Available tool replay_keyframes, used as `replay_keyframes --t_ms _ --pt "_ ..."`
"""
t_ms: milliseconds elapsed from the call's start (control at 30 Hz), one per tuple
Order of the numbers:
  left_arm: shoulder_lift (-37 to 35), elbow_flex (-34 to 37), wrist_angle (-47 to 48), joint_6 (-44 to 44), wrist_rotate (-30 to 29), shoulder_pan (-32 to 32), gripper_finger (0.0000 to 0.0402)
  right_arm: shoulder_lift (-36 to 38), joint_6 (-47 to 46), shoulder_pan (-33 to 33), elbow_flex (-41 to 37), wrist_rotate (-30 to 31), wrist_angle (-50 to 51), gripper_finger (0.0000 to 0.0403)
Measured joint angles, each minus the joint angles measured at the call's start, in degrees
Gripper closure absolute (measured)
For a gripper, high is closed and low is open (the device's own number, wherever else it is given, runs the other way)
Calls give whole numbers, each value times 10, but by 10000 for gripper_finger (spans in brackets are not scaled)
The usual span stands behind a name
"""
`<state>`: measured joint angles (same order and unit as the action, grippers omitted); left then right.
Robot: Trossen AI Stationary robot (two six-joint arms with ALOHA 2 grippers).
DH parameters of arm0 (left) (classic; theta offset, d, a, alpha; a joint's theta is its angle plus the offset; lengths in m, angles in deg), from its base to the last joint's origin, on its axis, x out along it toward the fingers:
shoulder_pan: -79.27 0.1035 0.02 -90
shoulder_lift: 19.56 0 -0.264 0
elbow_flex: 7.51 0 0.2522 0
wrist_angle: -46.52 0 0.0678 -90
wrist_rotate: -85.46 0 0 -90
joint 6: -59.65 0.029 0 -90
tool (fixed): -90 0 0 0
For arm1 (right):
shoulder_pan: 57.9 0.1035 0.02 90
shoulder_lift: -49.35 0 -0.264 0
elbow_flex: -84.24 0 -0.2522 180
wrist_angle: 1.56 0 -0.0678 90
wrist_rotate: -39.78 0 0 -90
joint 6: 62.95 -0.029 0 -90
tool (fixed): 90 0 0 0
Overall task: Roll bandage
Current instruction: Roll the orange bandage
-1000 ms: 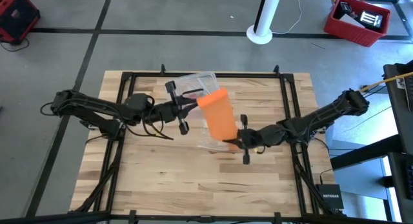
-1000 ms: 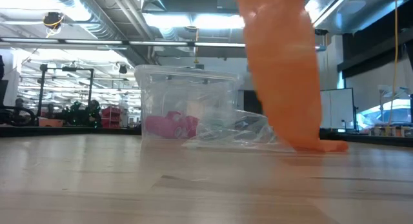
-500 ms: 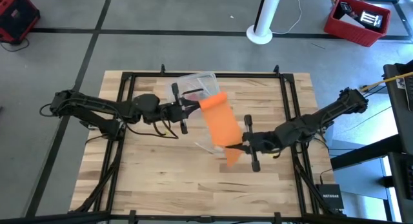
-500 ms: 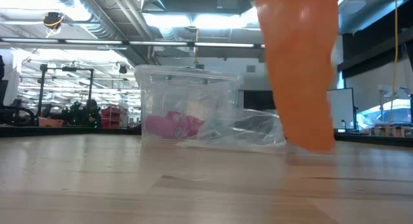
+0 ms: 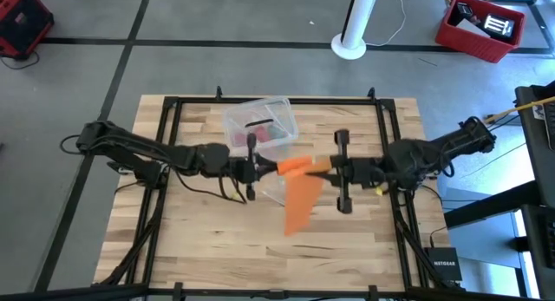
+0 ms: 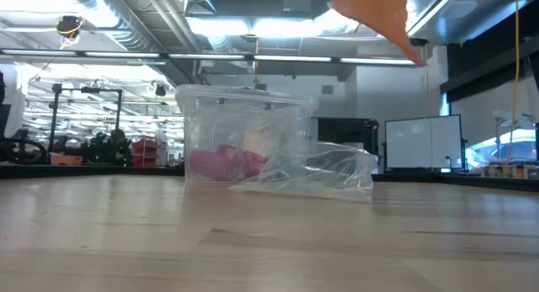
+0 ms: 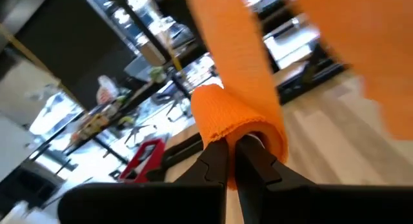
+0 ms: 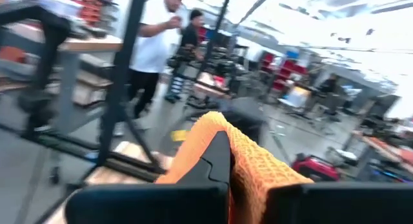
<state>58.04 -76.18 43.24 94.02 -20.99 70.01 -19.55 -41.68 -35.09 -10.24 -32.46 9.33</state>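
- Bandage (image 5: 301,190) first: I now have it lifted clear of the table (image 5: 208,240), strung between my two arms just in front of the clear plastic box (image 5: 260,127), with a loose tail hanging toward the table's near edge.
- A second ago its lower end touched the wood beside the box; in the low view only an orange corner shows now, well above the box.
- My left tool (image 7: 231,161) is clenched on one end of the strip, the fabric folded over its tips.
- My right tool (image 8: 222,161) is clenched on the other end, fabric draped across its fingers.
- Both tools have swung in to face each other in front of the box, about as close as before, so the span between them is short and sloping.
- I judge this sets up the roll, but no winding shows yet.
- The crumpled wrapper (image 6: 324,170) lies against the box.
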Motion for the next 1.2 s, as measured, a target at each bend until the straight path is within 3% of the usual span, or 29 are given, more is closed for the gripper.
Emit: replay_keyframes --t_ms 367,633,833,967,1200 --pt "45 0 -24 5 22 -58 398 0 -35 -129 14 11 6 398" --pt "53 0 -21 -13 31 -76 398 -17 -124 -208 14 -12 100 398" --pt "58 1 -19 -38 35 -76 398 -76 -204 -233 14 -25 185 393" --pt "68 2 -5 -85 35 -77 398 -124 -277 -248 14 -74 238 349" --pt "124 11 -37 -174 71 -78 398 -212 -318 -251 14 -144 276 219"
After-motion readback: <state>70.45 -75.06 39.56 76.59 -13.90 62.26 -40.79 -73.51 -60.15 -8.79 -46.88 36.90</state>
